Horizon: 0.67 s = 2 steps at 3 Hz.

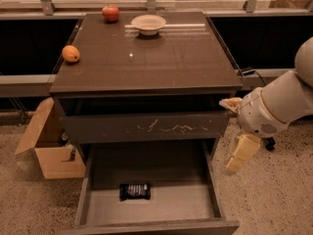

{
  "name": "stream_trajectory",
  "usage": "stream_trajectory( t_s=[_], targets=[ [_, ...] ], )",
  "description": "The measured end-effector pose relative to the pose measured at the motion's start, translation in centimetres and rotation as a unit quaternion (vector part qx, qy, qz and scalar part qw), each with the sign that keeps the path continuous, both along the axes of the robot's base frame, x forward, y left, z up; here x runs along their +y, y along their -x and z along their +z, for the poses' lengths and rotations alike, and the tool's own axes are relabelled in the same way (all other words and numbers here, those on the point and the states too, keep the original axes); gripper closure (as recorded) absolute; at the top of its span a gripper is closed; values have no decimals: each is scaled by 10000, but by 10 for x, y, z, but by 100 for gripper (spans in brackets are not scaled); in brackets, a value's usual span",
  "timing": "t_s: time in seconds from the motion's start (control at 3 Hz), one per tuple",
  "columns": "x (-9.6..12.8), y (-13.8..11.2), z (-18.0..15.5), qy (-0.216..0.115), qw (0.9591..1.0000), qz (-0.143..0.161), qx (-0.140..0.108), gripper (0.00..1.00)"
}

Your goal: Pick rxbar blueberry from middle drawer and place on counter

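Observation:
The rxbar blueberry (135,191), a dark bar with faint white print, lies flat on the grey floor of the open middle drawer (84,192), left of its middle. The glossy dark brown counter (146,58) tops the cabinet. My gripper (234,133) hangs at the cabinet's right side, beside the right end of the scratched drawer front and above the open drawer's right wall. It is open and empty, with one pale finger (242,153) pointing down and the other up near the counter's edge. It is well to the right of the bar and higher.
On the counter stand a red apple (110,12) and a white bowl (148,23) at the back, and an orange fruit (71,54) at the left edge. The scratched drawer front (146,127) sits above the open drawer. An open cardboard box (49,148) stands on the floor at the left.

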<state>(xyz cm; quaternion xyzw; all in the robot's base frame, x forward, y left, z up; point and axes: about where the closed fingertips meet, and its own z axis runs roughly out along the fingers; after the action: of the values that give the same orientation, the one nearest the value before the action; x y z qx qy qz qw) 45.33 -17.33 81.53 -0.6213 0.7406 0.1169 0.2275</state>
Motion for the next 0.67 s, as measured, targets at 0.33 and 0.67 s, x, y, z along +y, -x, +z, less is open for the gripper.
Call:
stream_trajectory(
  t_s=[0.33,0.67],
  targets=[
    [11,-5,-34,-9,9998,140,163,0],
    [26,-9,-82,-41,9989,376,267,0]
  ],
)
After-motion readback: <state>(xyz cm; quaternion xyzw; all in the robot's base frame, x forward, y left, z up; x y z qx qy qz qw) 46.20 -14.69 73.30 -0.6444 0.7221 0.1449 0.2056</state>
